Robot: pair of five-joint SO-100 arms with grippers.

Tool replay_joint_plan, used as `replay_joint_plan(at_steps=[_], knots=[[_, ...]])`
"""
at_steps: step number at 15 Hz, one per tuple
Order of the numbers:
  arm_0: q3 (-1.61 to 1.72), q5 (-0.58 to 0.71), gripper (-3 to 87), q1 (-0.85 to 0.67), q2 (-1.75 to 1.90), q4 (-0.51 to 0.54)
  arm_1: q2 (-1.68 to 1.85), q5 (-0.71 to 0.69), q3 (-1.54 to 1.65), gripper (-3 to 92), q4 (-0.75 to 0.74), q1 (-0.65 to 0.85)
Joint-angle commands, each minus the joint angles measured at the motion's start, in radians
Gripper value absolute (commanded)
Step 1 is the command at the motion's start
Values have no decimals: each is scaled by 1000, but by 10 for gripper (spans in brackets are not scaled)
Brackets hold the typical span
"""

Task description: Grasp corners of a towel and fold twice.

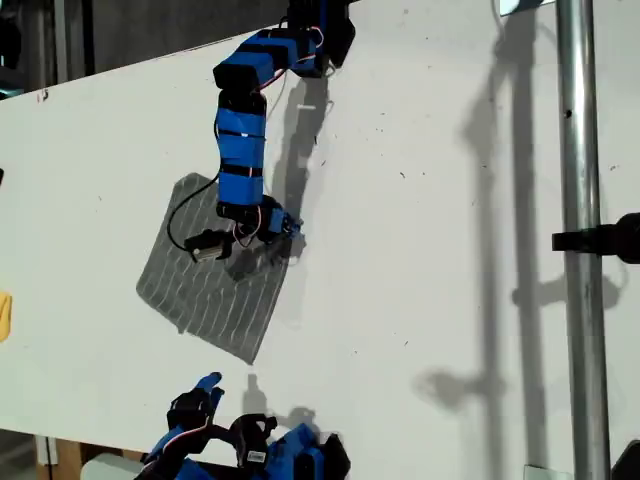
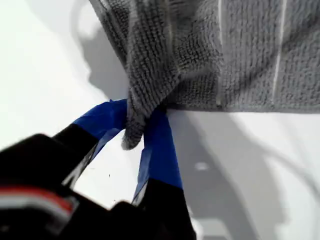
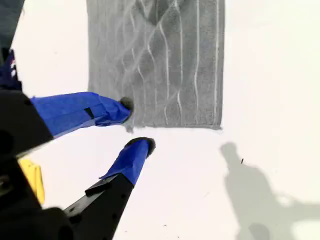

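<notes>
The grey striped towel (image 1: 210, 290) lies mostly flat on the white table (image 1: 430, 200), toward the exterior view's left. My first gripper (image 1: 287, 230), on the arm reaching in from the top of the exterior view, is shut on one corner (image 2: 133, 131), which bunches between the blue fingers (image 2: 159, 150). The cloth (image 2: 240, 60) rises in a fold from that pinch. My second gripper (image 3: 136, 125) stands open by the towel's near edge (image 3: 175, 125), with nothing between its fingers. In the exterior view my second gripper (image 1: 200, 392) is at the table's bottom edge.
A vertical metal pole (image 1: 580, 250) with a black clamp (image 1: 610, 240) stands at the exterior view's right. A yellow object (image 1: 3, 315) sits at that view's left edge, and the yellow object (image 3: 32, 180) also shows beside my second gripper.
</notes>
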Motion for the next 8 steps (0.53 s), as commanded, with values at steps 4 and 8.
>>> replay_joint_plan(at_steps=[4, 8], knots=[[95, 40, 286, 60, -11, -149, 106, 37, 20, -2, 12, -67], [186, 52, 333, 43, -94, -225, 141, 35, 20, -2, 11, -57]])
